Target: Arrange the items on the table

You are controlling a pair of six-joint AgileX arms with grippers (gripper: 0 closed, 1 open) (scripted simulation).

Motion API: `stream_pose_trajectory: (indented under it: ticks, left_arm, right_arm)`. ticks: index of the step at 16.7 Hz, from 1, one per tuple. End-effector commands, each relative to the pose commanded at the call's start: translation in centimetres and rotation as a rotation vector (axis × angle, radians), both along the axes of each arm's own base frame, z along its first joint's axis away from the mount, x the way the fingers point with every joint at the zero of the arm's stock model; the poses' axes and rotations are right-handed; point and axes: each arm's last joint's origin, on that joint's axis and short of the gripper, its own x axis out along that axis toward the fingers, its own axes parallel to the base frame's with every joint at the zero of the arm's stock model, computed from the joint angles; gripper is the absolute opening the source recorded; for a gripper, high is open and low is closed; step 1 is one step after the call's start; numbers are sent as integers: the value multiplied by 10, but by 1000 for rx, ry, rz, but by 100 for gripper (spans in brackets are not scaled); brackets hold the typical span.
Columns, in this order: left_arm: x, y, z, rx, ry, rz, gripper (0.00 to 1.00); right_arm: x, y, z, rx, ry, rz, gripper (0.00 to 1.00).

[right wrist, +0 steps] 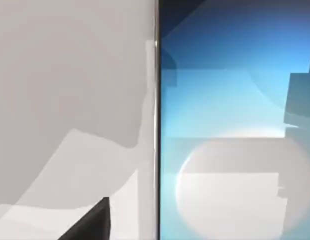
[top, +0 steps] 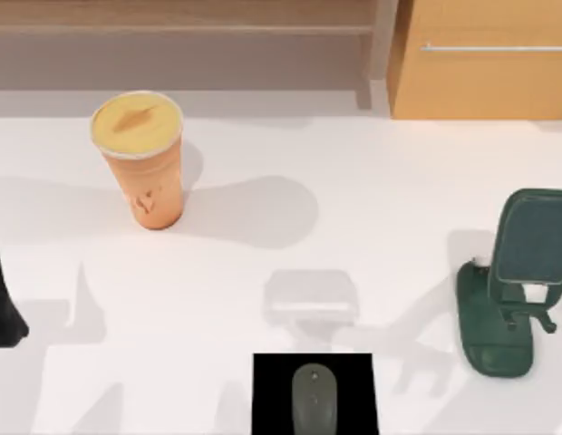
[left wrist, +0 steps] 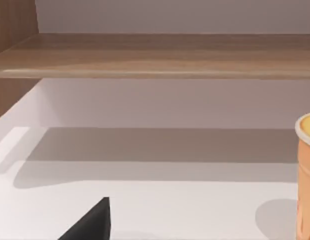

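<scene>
The orange cup [top: 140, 163] with its yellow lid stands upright at the table's [top: 399, 181] back left; its edge [left wrist: 307, 175] also shows in the left wrist view. The grey mouse [top: 314, 399] lies on a black square pad [top: 272, 394] at the front middle. The smartphone's pale blue screen [right wrist: 235, 125] sits very close to the right wrist camera, its straight edge running down the picture over the white tabletop [right wrist: 70, 100]. I cannot tell whether my right gripper holds it. My left arm [top: 2, 304] is a dark shape at the left edge, well in front of the cup.
A dark green phone stand [top: 512, 290] stands upright at the right. A light wooden cabinet [top: 480, 63] with a metal handle is at the back right, and a low wooden shelf [left wrist: 155, 55] runs along the back. Grey shadows [top: 311, 297] lie on the table's middle.
</scene>
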Motion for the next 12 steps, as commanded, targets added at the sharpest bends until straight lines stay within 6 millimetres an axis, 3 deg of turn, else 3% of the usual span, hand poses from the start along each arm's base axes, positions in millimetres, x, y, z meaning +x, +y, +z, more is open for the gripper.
stream_pose_trajectory:
  ticks: [4,9,12]
  left_arm:
    - [0,0,0,0,0,0,100]
    - [0,0,0,0,0,0,100]
    - [0,0,0,0,0,0,100]
  right_arm:
    - [-1,1,-31,0,-1,1,100]
    - [-2,1,-35,0,0,0,100]
    - [-2,1,-35,0,0,0,77]
